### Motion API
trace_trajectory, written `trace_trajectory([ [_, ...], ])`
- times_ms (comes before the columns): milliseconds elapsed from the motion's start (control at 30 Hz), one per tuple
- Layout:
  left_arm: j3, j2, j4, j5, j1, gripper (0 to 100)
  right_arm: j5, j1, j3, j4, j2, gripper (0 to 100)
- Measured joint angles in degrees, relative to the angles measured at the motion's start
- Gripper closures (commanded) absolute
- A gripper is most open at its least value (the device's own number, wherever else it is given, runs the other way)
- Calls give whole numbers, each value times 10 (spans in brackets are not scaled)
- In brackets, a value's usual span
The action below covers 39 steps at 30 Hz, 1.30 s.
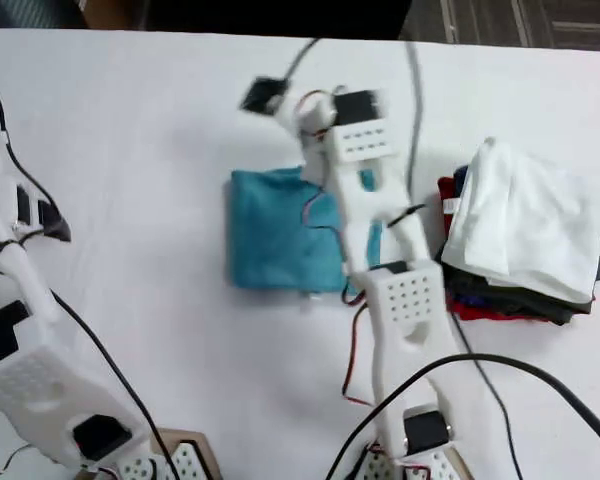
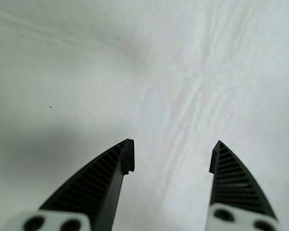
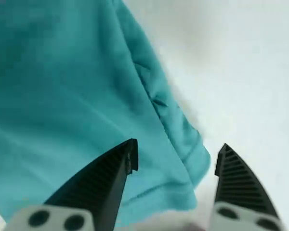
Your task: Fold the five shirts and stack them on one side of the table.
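I work over one flat white cloth-covered table [image 1: 130, 150]. Close up, its cover shows faint soft creases [image 2: 192, 91] running slantwise and a few tiny dark specks [image 2: 50, 106]. Past the table's far edge lies a dark strip of floor [image 1: 280, 15], which gives way to grey carpet tiles with pale seams [image 1: 500, 20]. A brown, cardboard-coloured shape [image 1: 110, 10] sits beyond that edge; I cannot tell what it is. At the near edge lies a tan wooden board [image 1: 205, 445].

No text, label, number or sign can be read anywhere.
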Motion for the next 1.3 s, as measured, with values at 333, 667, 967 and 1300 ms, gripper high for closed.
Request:
trace_trajectory([
  [333, 0, 0, 0, 0, 0, 729, 0, -16, 22, -96, 46, 678],
  [667, 0, 0, 0, 0, 0, 729, 0, -4, 19, -120, 109, 676],
  [967, 0, 0, 5, 4, 0, 729, 36, -2, 5, -77, 117, 827],
  [1300, 0, 0, 10, 7, 0, 729, 100, 16, 19, -1, 121, 974],
])
